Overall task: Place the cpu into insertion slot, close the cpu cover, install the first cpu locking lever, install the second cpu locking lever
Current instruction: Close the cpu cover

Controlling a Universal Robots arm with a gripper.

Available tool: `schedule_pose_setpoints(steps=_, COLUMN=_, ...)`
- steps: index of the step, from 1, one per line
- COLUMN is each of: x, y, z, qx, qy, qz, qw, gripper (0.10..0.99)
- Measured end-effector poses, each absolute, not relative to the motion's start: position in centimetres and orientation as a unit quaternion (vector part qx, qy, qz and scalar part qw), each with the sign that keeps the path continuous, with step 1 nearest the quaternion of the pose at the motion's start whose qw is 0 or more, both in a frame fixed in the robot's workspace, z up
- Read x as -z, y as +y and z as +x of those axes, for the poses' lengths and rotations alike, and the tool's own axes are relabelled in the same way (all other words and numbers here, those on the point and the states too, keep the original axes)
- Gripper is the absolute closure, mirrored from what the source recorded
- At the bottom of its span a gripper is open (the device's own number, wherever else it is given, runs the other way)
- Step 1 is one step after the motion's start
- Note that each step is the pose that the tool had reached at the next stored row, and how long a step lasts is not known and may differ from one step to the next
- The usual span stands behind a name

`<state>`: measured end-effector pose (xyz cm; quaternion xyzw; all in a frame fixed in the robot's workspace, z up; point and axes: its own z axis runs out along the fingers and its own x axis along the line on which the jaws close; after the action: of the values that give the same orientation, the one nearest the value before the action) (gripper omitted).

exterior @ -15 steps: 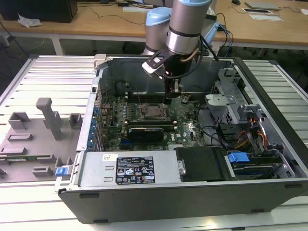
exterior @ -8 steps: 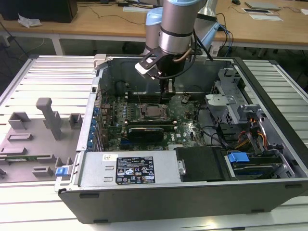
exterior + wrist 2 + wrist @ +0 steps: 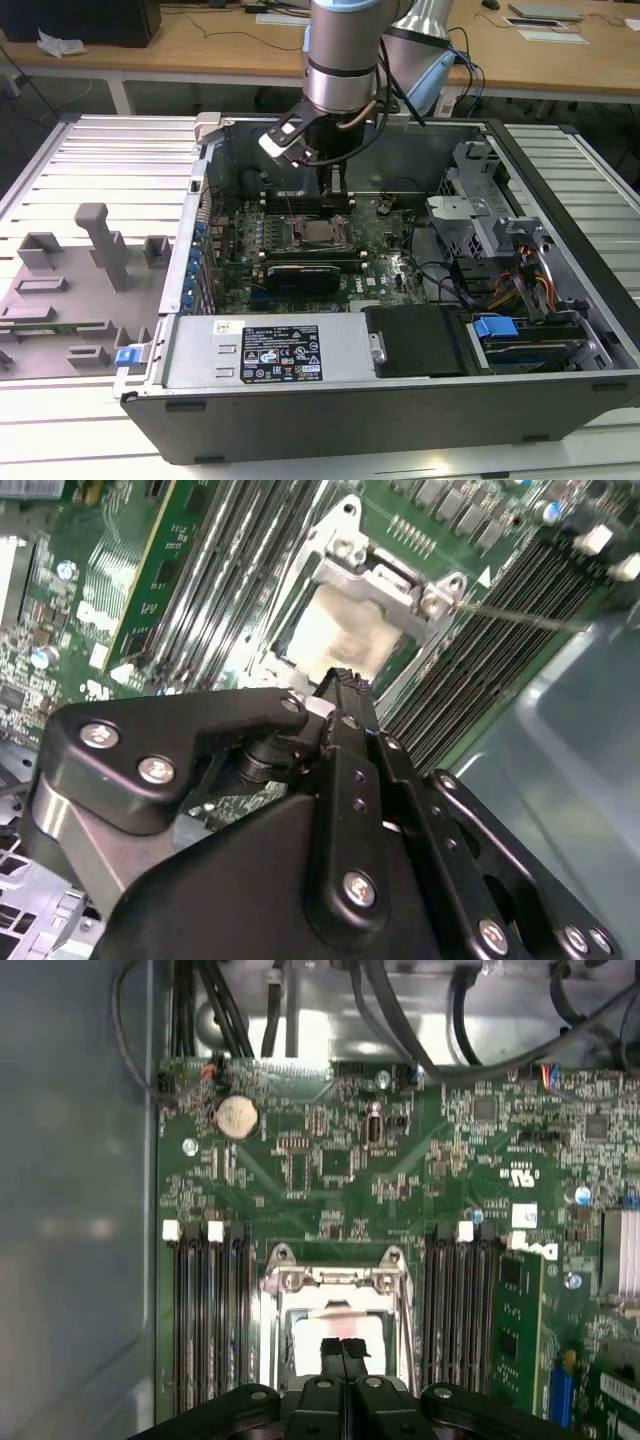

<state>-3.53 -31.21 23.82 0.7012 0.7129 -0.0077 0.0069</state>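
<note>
Silver-grey cpu (image 3: 300, 1345) lies in the insertion slot (image 3: 322, 236); the cpu cover (image 3: 335, 1280) seems folded down around it; the gripper (image 3: 345, 1348), fingers pressed together and empty, hangs just above; we judge a locking lever (image 3: 520, 618) is close by, calling for a gentle sideways push.

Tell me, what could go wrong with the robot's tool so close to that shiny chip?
The tool hangs right over the cpu inside its silver cpu cover; pushing down off-centre might scratch or bend them. Memory slots stand close on both sides, so a sideways slip could knock them.
</note>
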Motion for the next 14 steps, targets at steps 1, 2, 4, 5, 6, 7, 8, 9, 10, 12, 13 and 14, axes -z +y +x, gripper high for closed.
schedule_pose_setpoints(steps=1, x=-23.82, y=-31.2, z=-3.54, qx=0.008, qy=0.713, qz=0.701, qw=0.007, gripper=0.98)
schedule_pose_setpoints(steps=2, x=-23.82, y=-31.2, z=-3.54, qx=0.008, qy=0.713, qz=0.701, qw=0.007, gripper=0.98)
schedule_pose_setpoints(steps=4, x=-23.82, y=-31.21, z=-3.54, qx=0.008, qy=0.714, qz=0.701, qw=0.007, gripper=0.98)
schedule_pose_setpoints(steps=5, x=-23.82, y=-31.21, z=-3.54, qx=0.008, qy=0.72, qz=0.694, qw=0.007, gripper=0.98)
schedule_pose_setpoints(steps=6, x=-23.82, y=-31.21, z=-3.54, qx=0.008, qy=0.729, qz=0.685, qw=0.007, gripper=0.98)
schedule_pose_setpoints(steps=7, x=-23.82, y=-31.21, z=-3.54, qx=0.008, qy=0.734, qz=0.679, qw=0.007, gripper=0.98)
schedule_pose_setpoints(steps=8, x=-23.81, y=-31.21, z=-3.54, qx=0.008, qy=0.747, qz=0.665, qw=0.008, gripper=0.98)
schedule_pose_setpoints(steps=9, x=-23.81, y=-31.21, z=-3.54, qx=0.008, qy=0.754, qz=0.657, qw=0.008, gripper=0.98)
schedule_pose_setpoints(steps=10, x=-23.8, y=-31.21, z=-3.54, qx=0.008, qy=0.762, qz=0.648, qw=0.008, gripper=0.98)
schedule_pose_setpoints(steps=12, x=-23.8, y=-31.21, z=-3.54, qx=0.008, qy=0.776, qz=0.63, qw=0.009, gripper=0.98)
schedule_pose_setpoints(steps=13, x=-23.79, y=-31.21, z=-3.54, qx=0.008, qy=0.785, qz=0.619, qw=0.009, gripper=0.98)
schedule_pose_setpoints(steps=14, x=-23.78, y=-31.21, z=-3.54, qx=0.008, qy=0.796, qz=0.605, qw=0.009, gripper=0.98)
